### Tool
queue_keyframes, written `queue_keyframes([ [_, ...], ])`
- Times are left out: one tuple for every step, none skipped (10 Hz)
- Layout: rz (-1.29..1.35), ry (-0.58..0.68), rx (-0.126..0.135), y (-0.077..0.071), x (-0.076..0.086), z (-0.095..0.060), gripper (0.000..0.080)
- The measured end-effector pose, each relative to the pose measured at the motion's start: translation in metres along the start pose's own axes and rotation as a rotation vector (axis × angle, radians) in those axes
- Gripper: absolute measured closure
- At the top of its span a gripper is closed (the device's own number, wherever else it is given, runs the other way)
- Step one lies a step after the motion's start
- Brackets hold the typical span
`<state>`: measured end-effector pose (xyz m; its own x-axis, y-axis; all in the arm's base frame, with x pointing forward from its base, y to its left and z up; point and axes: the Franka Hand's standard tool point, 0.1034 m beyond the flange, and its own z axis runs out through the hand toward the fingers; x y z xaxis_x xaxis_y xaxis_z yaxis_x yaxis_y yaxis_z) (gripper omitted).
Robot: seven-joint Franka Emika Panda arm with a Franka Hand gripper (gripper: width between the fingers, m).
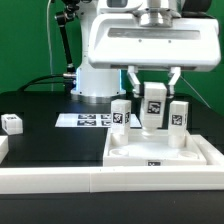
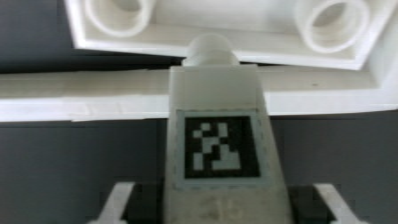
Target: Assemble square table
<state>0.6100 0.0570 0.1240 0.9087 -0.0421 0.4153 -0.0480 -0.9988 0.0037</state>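
White plastic is seen in the square tabletop (image 1: 160, 152), which is laid on the black desk (image 1: 50, 140) toward the exterior view's right, just behind the long white rail (image 1: 60, 182). A tagged leg (image 1: 153, 108) is held upright over the tabletop, clenched between the fingers of the claw (image 1: 153, 92). Two more legs are stood at the tabletop's far side, one (image 1: 121, 113) to the exterior view's left, one (image 1: 178, 116) to its right. A fourth leg (image 1: 12, 124) is laid on the desk, well apart. The marker board (image 1: 88, 120) is seen behind. In the wrist view, the held leg's rounded tip is pointed toward the tabletop's edge, where two round sockets (image 2: 118, 14) are shown.
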Motion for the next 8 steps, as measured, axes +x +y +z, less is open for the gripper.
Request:
queue_keyframes([
  [0.005, 0.001, 0.013, -0.017, 0.000, 0.002, 0.0509],
  [-0.004, 0.006, 0.019, -0.026, 0.003, 0.003, 0.0509],
  [0.008, 0.008, 0.024, -0.033, 0.005, 0.004, 0.0509],
  [0.001, 0.009, 0.025, -0.035, 0.005, 0.004, 0.0509],
  [0.002, 0.013, 0.024, -0.033, 0.005, 0.005, 0.0509],
  [0.000, 0.025, 0.023, -0.034, 0.005, 0.005, 0.0509],
  [0.000, 0.023, 0.023, -0.034, 0.004, 0.006, 0.0509],
  [0.000, 0.023, 0.022, -0.033, 0.004, 0.006, 0.0509],
])
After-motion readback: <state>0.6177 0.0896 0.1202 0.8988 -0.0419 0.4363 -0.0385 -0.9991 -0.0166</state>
